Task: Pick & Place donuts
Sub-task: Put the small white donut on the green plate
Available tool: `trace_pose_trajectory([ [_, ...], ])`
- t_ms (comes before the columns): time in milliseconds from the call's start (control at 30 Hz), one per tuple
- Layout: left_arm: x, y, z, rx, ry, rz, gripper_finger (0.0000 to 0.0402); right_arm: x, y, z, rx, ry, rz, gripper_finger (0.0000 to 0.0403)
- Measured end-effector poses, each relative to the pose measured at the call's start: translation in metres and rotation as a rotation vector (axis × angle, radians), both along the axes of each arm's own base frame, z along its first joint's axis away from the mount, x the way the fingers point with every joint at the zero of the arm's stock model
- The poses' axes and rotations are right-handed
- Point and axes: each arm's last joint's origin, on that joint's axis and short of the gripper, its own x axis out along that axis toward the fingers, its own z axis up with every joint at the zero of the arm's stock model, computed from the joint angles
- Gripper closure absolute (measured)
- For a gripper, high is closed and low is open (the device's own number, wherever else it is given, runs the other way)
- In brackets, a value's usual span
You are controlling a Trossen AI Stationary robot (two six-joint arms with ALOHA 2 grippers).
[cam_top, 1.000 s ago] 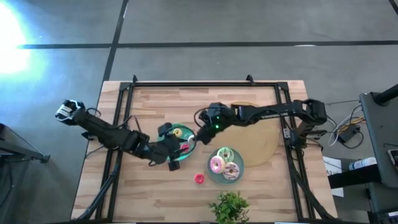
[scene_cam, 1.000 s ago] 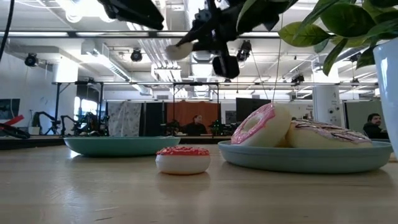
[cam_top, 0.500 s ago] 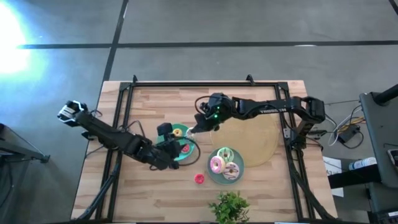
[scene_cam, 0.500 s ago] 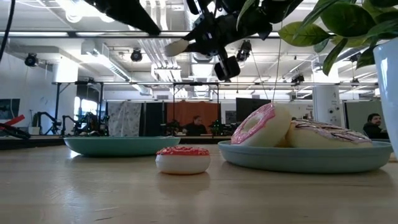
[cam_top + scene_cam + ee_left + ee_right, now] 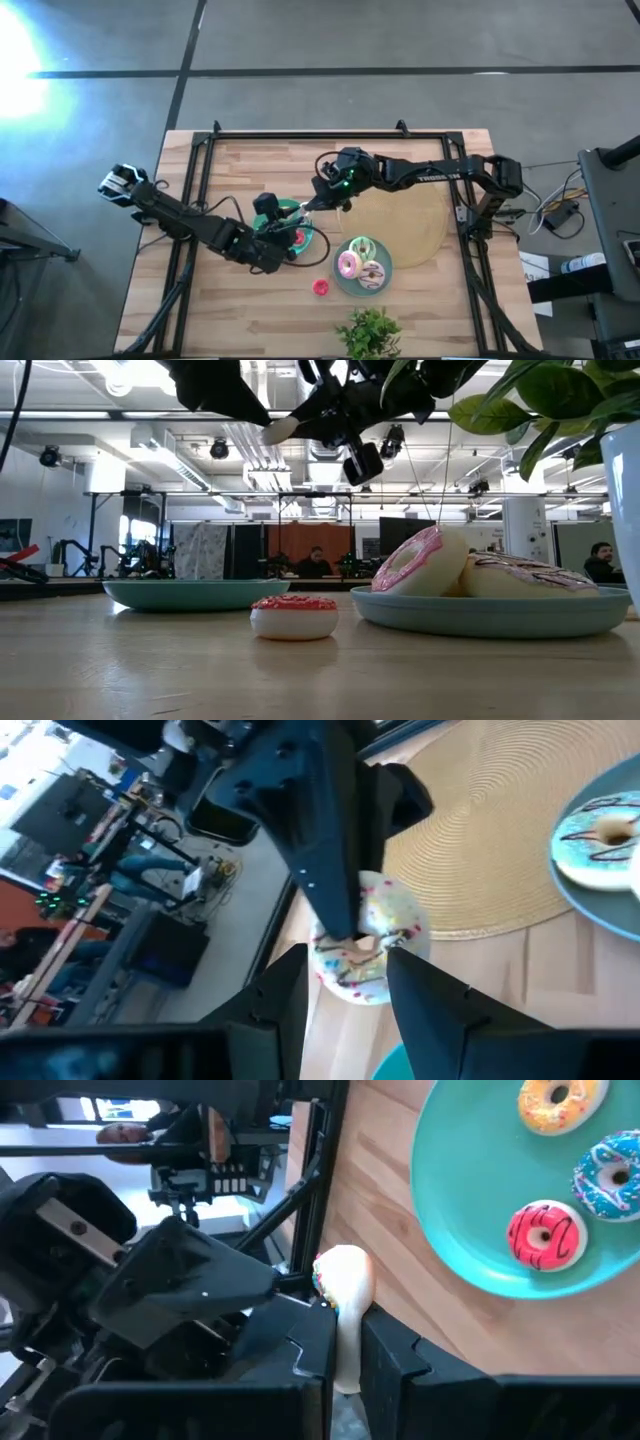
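**Sprinkled donut held in air, mid-handoff**

Your right gripper (image 5: 345, 1345) pinches the white sprinkled donut (image 5: 368, 948) by its rim, above the left teal plate (image 5: 301, 240). Left gripper (image 5: 345, 985) sits w/ fingers parted beside it. Looks light, soft, prob. slick; take the opposite rim edge.

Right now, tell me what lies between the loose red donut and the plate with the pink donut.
Nothing. Only bare wooden table separates the red donut from the plate, a short gap clearest in the low view.
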Motion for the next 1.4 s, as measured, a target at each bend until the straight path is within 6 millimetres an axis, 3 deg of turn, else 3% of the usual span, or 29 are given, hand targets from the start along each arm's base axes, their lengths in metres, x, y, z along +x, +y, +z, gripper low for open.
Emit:
trace_pose_trajectory([
  [1033,0.002,0.011,-0.004,0.015,-0.012,0.060,0.0286,0.005,-0.006,0.014,0.130,-0.039,-0.116,0.0378],
  [1400,0.002,0.012,-0.002,0.053,-0.050,0.117,0.0287,0.007,0.003,0.013,0.153,-0.033,-0.139,0.0378],
])
